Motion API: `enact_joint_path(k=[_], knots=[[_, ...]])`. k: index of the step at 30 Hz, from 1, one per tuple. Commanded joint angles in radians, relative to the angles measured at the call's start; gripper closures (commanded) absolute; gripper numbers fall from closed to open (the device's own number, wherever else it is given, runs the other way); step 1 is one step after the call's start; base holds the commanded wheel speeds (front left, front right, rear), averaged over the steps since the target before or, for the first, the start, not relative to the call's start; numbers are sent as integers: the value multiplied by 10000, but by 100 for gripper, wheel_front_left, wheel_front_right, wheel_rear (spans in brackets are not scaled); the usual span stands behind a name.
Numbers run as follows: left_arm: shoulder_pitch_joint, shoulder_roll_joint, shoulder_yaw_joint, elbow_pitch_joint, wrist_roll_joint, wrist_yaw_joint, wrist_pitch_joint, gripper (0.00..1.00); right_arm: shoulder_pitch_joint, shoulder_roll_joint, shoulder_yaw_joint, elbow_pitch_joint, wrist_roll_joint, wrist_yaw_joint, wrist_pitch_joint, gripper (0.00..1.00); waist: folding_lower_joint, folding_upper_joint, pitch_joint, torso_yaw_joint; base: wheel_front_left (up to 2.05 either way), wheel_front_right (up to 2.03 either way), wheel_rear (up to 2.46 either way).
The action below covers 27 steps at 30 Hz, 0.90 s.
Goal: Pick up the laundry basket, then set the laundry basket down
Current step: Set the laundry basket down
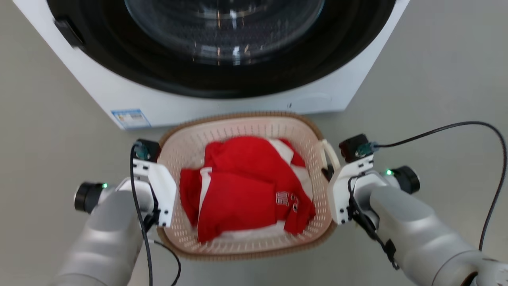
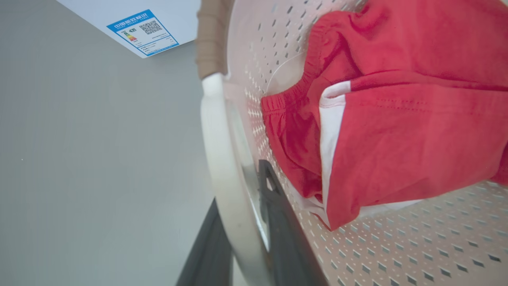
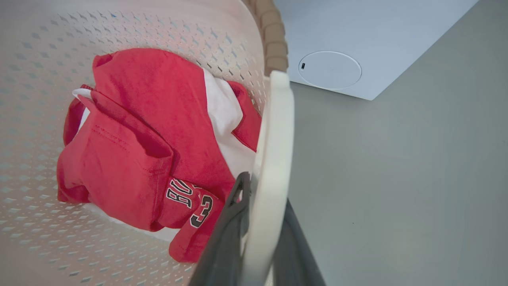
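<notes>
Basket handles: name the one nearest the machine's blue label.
The left handle, held in the left gripper; the blue label sits beyond it. The right handle faces the round cover instead.

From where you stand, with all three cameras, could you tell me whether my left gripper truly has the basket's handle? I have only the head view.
Observer: Yes. In the left wrist view the left gripper straddles the white loop handle of the laundry basket, one dark finger outside and one inside against the perforated wall.
Operator: And the right side, please?
Observer: The same. The right gripper has a finger on each side of the right handle, closed on it.
Operator: Is any cloth caught?
Observer: The red garment lies next to the inner finger; I cannot tell whether it is pinched.
</notes>
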State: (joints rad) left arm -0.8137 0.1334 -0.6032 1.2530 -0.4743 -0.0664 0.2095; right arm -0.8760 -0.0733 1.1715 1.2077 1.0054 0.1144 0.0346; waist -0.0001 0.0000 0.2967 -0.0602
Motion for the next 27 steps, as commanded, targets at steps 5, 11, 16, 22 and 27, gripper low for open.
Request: enact_joint_path(k=[5, 11, 16, 22, 27], knots=[[-922, 378, 142, -215, 205, 317, -745, 100, -665, 205, 46, 128, -267, 163, -1134, 100, 1, 0, 1767, 144, 0, 0, 0], [-1516, 374, 88, -160, 294, 550, -1470, 100, -1247, 217, -20, 494, -456, 163, -2052, 100, 1, 0, 2962, 250, 0, 0, 0], [-1959, 371, 35, -97, 342, 622, -1962, 100, -1710, 221, -118, 677, -569, 163, -2441, 100, 1, 0, 3906, 319, 0, 0, 0], [-2574, 335, 57, -66, 332, 767, -2936, 100, -2249, 151, -452, 795, -654, 163, -2794, 100, 1, 0, 4952, 380, 0, 0, 0], [-2854, 346, 89, 65, 247, 778, -3101, 100, -2500, 123, -692, 819, -725, 163, -2894, 100, 1, 0, 5449, 385, 0, 0, 0]])
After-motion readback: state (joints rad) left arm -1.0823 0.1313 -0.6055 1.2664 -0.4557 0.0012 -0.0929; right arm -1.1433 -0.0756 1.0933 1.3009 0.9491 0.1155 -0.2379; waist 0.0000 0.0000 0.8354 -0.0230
